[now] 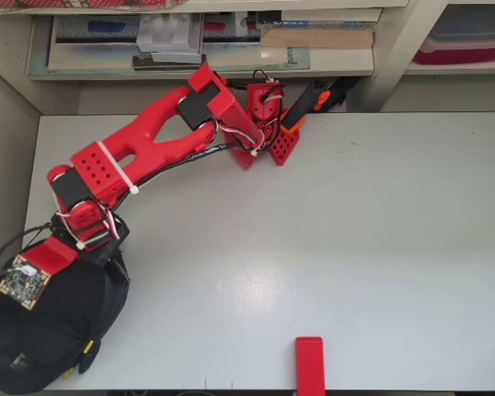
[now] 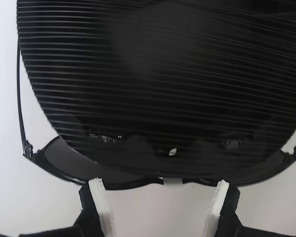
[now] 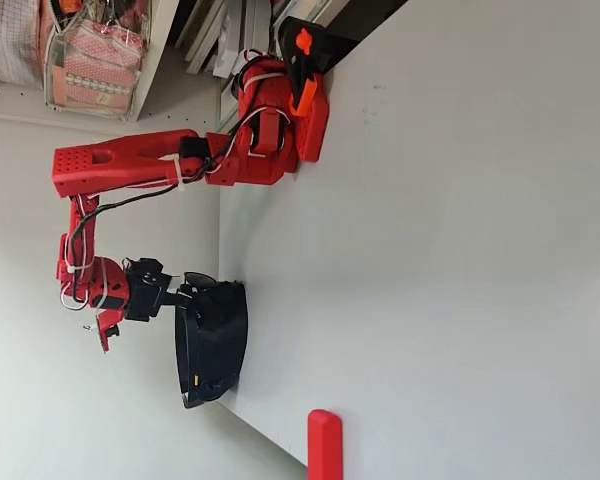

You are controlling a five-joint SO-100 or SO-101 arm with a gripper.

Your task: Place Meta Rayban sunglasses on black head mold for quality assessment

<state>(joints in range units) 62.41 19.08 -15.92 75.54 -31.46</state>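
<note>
The wrist view is filled by the ribbed matte-black head mold [image 2: 158,74]. The sunglasses [image 2: 64,160] sit against its lower edge, with the dark lenses on either side and a thin temple running up the left side. My gripper [image 2: 158,185] is open just below the bridge. Its white-padded fingers [image 2: 101,207] stand wide apart and hold nothing. In the overhead view the head mold [image 1: 45,334] is at the table's bottom-left corner under my wrist, and a small yellow tag shows on it. The fixed view shows the gripper [image 3: 172,295] beside the head mold [image 3: 222,340].
A small red block [image 1: 310,365] lies at the table's front edge and also shows in the fixed view as a red block [image 3: 324,445]. The arm's red base [image 1: 260,124] is clamped at the far edge. Shelves with boxes and papers run behind the table.
</note>
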